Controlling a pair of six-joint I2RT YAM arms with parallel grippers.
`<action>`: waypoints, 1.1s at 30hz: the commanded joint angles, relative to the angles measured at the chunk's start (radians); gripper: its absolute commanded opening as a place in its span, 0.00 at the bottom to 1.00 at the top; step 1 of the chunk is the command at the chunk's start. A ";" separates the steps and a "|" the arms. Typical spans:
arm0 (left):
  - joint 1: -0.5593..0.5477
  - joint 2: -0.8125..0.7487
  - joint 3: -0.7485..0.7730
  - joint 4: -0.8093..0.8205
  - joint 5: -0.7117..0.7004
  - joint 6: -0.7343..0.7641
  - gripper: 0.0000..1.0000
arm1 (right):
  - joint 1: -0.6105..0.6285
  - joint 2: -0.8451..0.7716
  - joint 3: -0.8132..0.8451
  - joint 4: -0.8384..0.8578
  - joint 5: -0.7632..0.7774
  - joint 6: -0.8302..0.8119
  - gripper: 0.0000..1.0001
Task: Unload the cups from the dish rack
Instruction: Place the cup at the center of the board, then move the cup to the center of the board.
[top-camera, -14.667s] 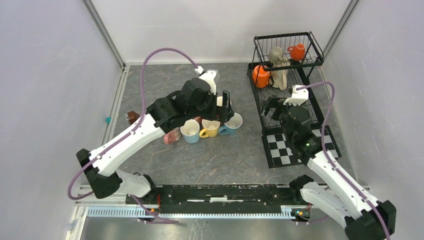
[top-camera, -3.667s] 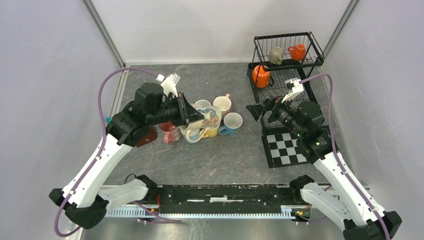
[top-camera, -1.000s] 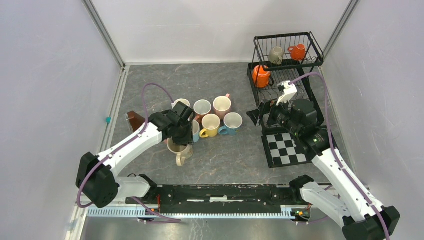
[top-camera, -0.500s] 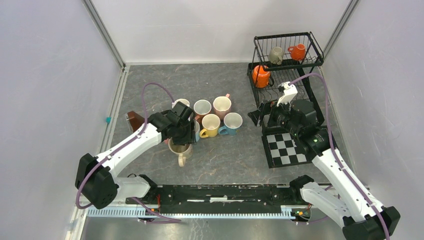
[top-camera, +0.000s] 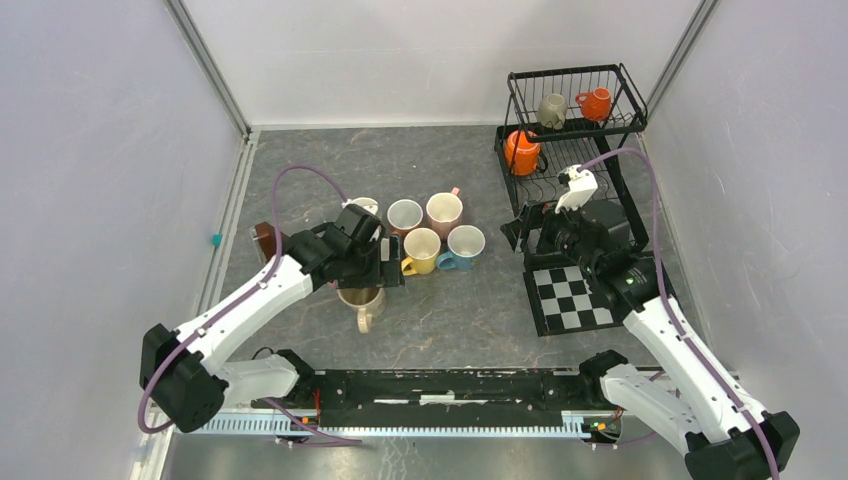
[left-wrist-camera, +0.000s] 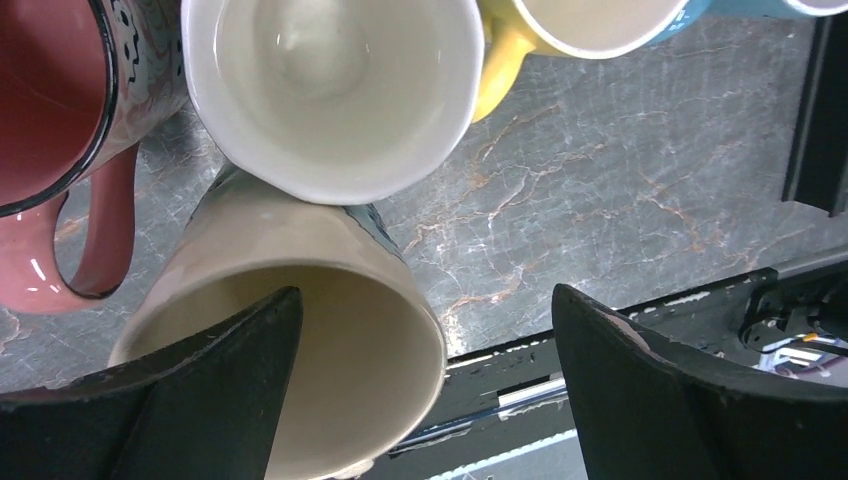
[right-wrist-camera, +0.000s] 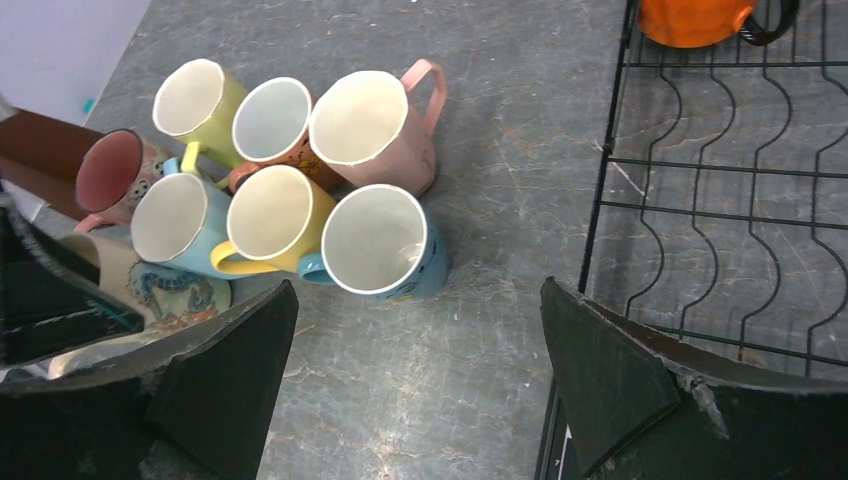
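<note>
Dark grey stone-look worktop (top-camera: 470, 315), marked all over with thin pale lines like little cracks, some a bit rusty-orange up close in the left wrist view. Plain smooth walls on three sides, pale with a hint of purple-grey: back wall (top-camera: 430, 50), left wall (top-camera: 90, 180), right wall (top-camera: 775, 180). Shiny silver metal post (top-camera: 207, 65) in the far left corner, another silver metal post (top-camera: 683, 50) in the far right corner. Flat silver metal strip (top-camera: 230, 210) along the left edge of the worktop, right by the left wall. Long black bar (top-camera: 450, 385) across the near edge, with a ridged silver rail (top-camera: 420, 424) just in front. Soft, even light everywhere, only weak shadows.
</note>
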 joint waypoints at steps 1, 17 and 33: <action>-0.003 -0.065 0.057 0.028 0.022 0.041 1.00 | 0.000 0.028 0.008 0.063 0.081 -0.012 0.98; -0.017 -0.055 -0.035 0.085 0.088 0.009 1.00 | -0.001 0.126 0.003 0.134 0.089 -0.009 0.98; -0.123 -0.035 -0.119 0.128 0.066 -0.077 1.00 | -0.001 0.148 -0.028 0.167 0.058 -0.011 0.98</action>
